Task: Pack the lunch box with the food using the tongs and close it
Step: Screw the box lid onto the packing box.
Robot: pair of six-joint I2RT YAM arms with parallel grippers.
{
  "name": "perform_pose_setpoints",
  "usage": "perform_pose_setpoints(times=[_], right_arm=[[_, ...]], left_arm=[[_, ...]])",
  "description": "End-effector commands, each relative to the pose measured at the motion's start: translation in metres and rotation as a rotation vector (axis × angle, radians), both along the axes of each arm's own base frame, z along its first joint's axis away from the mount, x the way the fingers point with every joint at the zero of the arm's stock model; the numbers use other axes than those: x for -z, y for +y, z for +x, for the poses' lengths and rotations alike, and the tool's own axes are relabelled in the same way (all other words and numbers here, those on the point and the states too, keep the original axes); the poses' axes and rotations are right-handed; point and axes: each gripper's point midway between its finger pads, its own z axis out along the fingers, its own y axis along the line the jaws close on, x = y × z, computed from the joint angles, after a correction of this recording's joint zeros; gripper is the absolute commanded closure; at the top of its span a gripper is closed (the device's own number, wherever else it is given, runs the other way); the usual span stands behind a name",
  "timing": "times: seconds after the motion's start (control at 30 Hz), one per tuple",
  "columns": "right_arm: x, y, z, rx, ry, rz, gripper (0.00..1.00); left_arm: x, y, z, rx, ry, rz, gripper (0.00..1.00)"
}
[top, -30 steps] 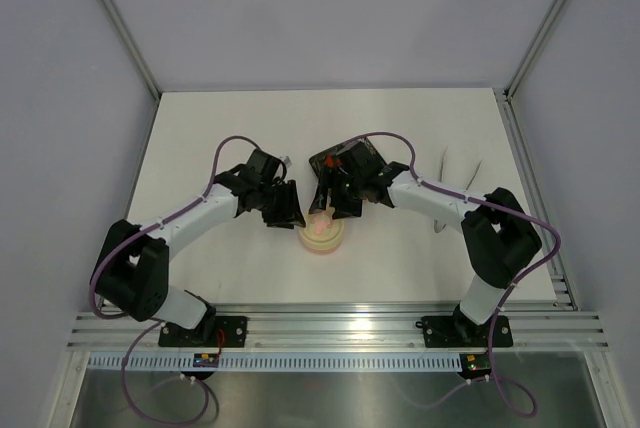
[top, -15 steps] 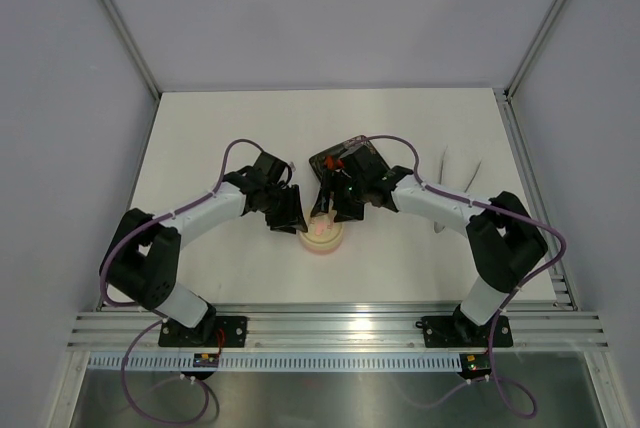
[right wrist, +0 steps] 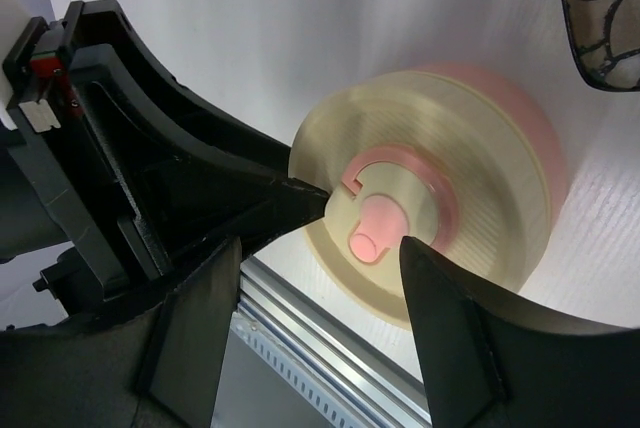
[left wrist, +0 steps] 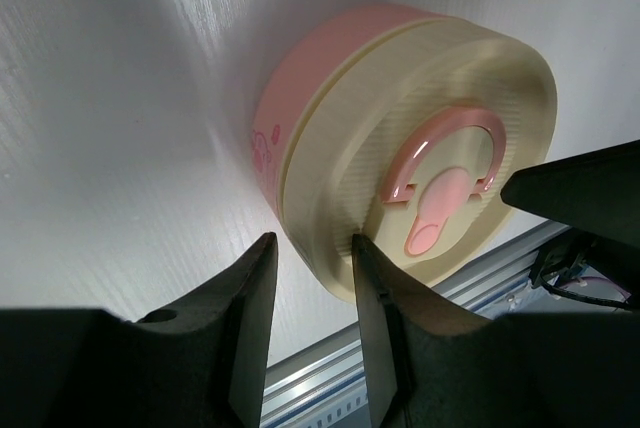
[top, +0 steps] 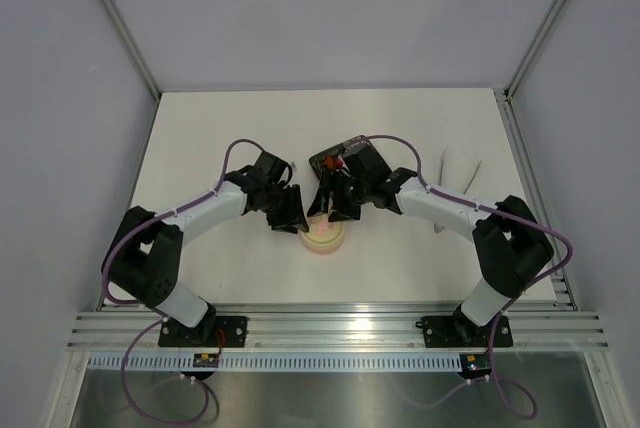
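Note:
The lunch box (top: 322, 234) stands between my two grippers with its cream lid (left wrist: 440, 138) on the pink tub (left wrist: 300, 88). My left gripper (left wrist: 312, 240) is open and straddles the lid's near rim. One of its fingers (left wrist: 375, 328) lies over the lid's top and the other stands clear beside the box. My right gripper (right wrist: 318, 243) is open wide over the back part of the lid (right wrist: 420, 178), and one of its fingertips (left wrist: 560, 188) reaches the pink handle (left wrist: 445, 163). The tongs (top: 447, 161) lie at the right, partly under the right arm. No food shows.
The black tray (top: 352, 156) sits just behind the lunch box, mostly covered by the right wrist; its patterned corner (right wrist: 600, 18) shows in the right wrist view. The aluminium rail (top: 330, 326) runs along the table's near edge.
The left arm has swung in slightly, bringing its gripper closer against the box. The right gripper has edged a little left and its jaws have narrowed slightly.

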Motion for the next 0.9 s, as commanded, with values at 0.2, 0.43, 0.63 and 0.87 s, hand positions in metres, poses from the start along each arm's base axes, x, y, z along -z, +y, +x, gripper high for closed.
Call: perform_pose_setpoints(times=[0.2,0.43,0.63,0.87], right_arm=[[-0.013,-0.011,0.006,0.059,-0.07,-0.036,0.28],[0.002,-0.014,0.018,0.086,-0.074,-0.098,0.24],[0.015,-0.012,0.018,0.082,-0.055,-0.108,0.22],[0.014,0.005,0.008,0.01,-0.023,-0.018,0.21]], left_arm=[[0.022,0.009,-0.004,0.004,0.032,0.072,0.63],[0.021,0.009,-0.002,0.004,0.027,0.073,0.63],[0.02,0.01,-0.002,0.007,0.025,0.077,0.63],[0.021,0.01,-0.002,0.009,0.026,0.077,0.63]])
